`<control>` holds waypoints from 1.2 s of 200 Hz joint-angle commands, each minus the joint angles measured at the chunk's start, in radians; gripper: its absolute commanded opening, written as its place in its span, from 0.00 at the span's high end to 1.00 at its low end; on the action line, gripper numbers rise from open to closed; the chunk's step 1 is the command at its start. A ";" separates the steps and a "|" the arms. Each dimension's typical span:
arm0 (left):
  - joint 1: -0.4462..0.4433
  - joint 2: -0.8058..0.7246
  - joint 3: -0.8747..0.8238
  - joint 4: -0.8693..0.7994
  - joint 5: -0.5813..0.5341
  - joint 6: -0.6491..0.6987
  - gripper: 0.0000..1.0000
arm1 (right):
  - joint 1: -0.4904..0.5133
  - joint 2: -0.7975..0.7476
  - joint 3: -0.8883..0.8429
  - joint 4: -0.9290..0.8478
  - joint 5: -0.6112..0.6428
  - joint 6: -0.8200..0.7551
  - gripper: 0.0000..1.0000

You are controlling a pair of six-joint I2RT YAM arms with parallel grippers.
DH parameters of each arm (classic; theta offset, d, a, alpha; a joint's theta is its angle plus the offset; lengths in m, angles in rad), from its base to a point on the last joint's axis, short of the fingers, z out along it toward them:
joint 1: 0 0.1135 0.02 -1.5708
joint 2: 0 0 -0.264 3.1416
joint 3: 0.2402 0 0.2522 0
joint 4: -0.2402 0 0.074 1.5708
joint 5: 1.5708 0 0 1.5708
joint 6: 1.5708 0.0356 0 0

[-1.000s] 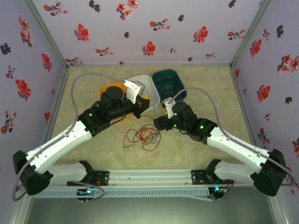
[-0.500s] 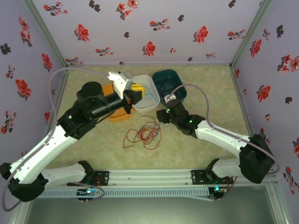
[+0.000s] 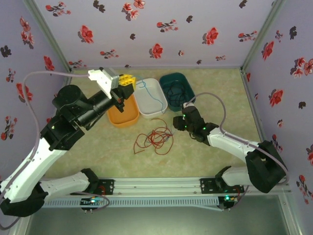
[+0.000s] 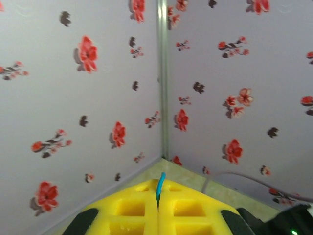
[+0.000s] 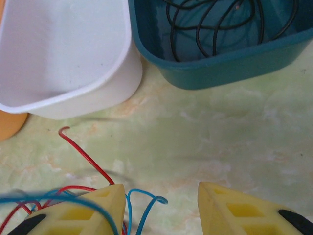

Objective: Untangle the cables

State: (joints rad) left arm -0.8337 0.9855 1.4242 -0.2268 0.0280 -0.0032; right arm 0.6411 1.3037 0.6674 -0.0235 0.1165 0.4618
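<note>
Cables (image 3: 155, 138) of three colours show from above. Red cables (image 3: 151, 142) sit in a loose heap on the bench (image 3: 225, 98), just in front of the trays. A black cable (image 3: 176, 90) is coiled in the teal tray (image 3: 188, 81). A blue cable (image 3: 151, 100) runs from the raised left jaws, across the white tray (image 3: 142, 107), down towards the heap. The orange tray (image 3: 124, 117) sits beside the white one. The right jaws are low, just beside the heap's right edge.

From the left wrist, the yellow fingers (image 4: 127, 210) are pressed together, and the blue cable (image 4: 160, 183) is pinched in the seam between them, with a short tip standing proud.

From the right wrist, the yellow fingers (image 5: 93, 210) stand apart and nothing is gripped. A blue loop (image 5: 146, 205) lies in the gap close to the left finger, and another blue stretch crosses in front of that finger. A red cable (image 5: 83, 154) ends in a small hook that points towards the white tray (image 5: 98, 93). The black cable (image 5: 215, 24) lies inside the teal tray (image 5: 220, 68).

These wires look very light, limp and a little springy, so they probably keep their curls and drag their neighbours along when pulled. The insulation is likely slick, so a firm pinch is needed. The best holds seem to be a free end, such as that red hook, or a single clear stretch, not the thick of the heap.
</note>
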 commanded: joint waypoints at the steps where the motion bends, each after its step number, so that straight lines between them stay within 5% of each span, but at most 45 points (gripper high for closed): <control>1: 0.017 -0.012 0.053 0.001 -0.103 0.046 1.00 | -0.007 -0.018 -0.023 -0.005 0.006 0.034 0.57; 160: 0.108 0.058 0.350 0.149 -0.250 0.238 1.00 | -0.036 -0.029 -0.118 -0.002 0.070 0.095 0.59; 240: 0.157 0.224 0.524 -0.012 -0.209 0.192 1.00 | -0.037 -0.047 -0.077 -0.025 0.051 0.089 0.51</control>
State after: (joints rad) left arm -0.7097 1.1694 1.9320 -0.1913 -0.1951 0.2127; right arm 0.6121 1.2884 0.5575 -0.0235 0.1574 0.5488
